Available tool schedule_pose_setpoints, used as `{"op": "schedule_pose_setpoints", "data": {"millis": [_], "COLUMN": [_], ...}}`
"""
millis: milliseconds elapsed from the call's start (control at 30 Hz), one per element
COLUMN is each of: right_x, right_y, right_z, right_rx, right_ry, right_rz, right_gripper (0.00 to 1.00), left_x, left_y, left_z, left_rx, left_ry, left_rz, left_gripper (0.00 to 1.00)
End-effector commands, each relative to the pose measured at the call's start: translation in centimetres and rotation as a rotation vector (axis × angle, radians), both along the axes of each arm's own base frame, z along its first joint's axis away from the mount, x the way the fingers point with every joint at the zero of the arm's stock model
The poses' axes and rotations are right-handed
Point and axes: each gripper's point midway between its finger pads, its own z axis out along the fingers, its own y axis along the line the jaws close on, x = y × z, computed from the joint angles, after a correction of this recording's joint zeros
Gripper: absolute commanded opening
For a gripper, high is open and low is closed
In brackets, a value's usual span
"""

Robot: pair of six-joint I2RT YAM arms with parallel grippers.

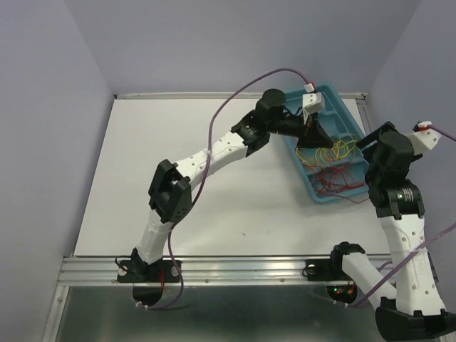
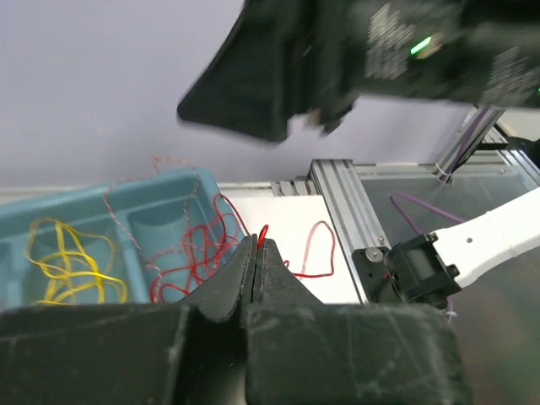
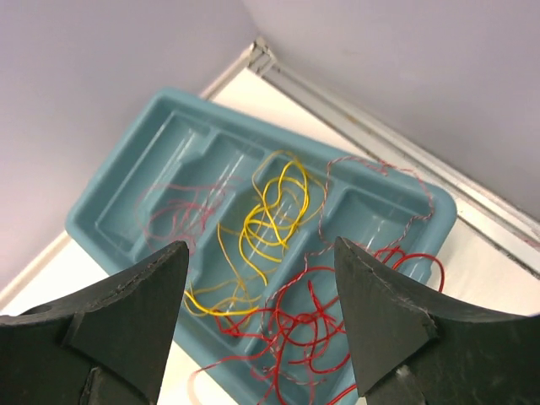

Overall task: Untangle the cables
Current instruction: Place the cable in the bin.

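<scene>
A teal compartment tray (image 1: 332, 92) at the back right holds the cables. Yellow strands (image 1: 336, 151) lie in its middle and a red tangle (image 1: 333, 179) lies at its near end, spilling over the rim. My left gripper (image 1: 312, 137) reaches over the tray. In the left wrist view it (image 2: 256, 240) is shut, with a red cable loop (image 2: 263, 234) sticking out at the tips. My right gripper (image 3: 261, 246) is open and empty above the tray (image 3: 118, 196), over the yellow strands (image 3: 268, 215) and the red tangle (image 3: 325, 325). It stands at the tray's right edge (image 1: 368, 141).
A thin red-and-white twisted strand (image 3: 371, 164) loops over the tray's near-end compartment. A red loop (image 2: 316, 249) trails onto the white table (image 1: 178, 171). An aluminium rail (image 1: 235, 268) runs along the near edge. Walls close the left, back and right.
</scene>
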Motion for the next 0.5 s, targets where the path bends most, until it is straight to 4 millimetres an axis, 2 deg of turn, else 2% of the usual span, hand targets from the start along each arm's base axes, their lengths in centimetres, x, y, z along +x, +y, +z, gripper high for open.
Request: {"op": "schedule_pose_setpoints", "data": {"millis": [0,100,200,233,333,367,400,467], "right_x": [-3.3,-5.0,-5.8,-6.1,-6.3,-6.3,-6.1,-5.5], "right_y": [-2.2,-2.4,-2.3,-2.3,-2.3,-2.3,-2.0,-1.5], "right_z": [4.0,5.2,5.5,5.7,5.7,5.8,5.8,5.4], "right_rx": [-0.017,-0.017,-0.010,-0.009,-0.015,-0.018,-0.020,-0.025], "right_ry": [-0.145,-0.197,-0.226,-0.239,-0.238,-0.237,-0.232,-0.199], "right_rz": [-0.133,-0.144,-0.139,-0.136,-0.132,-0.128,-0.110,-0.074], "right_gripper": [0.75,0.75,0.75,0.75,0.75,0.75,0.75,0.75], "left_x": [-1.9,-0.8,1.1,1.8,2.4,2.4,2.5,2.3], "left_y": [-2.4,-4.4,-5.7,-6.3,-7.1,-7.6,-7.8,-8.0], "left_z": [1.3,-3.2,-5.8,-7.5,-9.4,-10.8,-11.4,-14.0], "left_rx": [-0.067,-0.018,0.002,0.023,0.049,0.070,0.083,0.143], "left_ry": [-0.006,0.028,0.013,0.018,0.009,0.010,0.005,-0.001], "left_rz": [-0.033,-0.015,0.065,0.093,0.113,0.122,0.128,0.140], "left_gripper": [0.00,0.00,0.00,0.00,0.00,0.01,0.02,0.21]}}
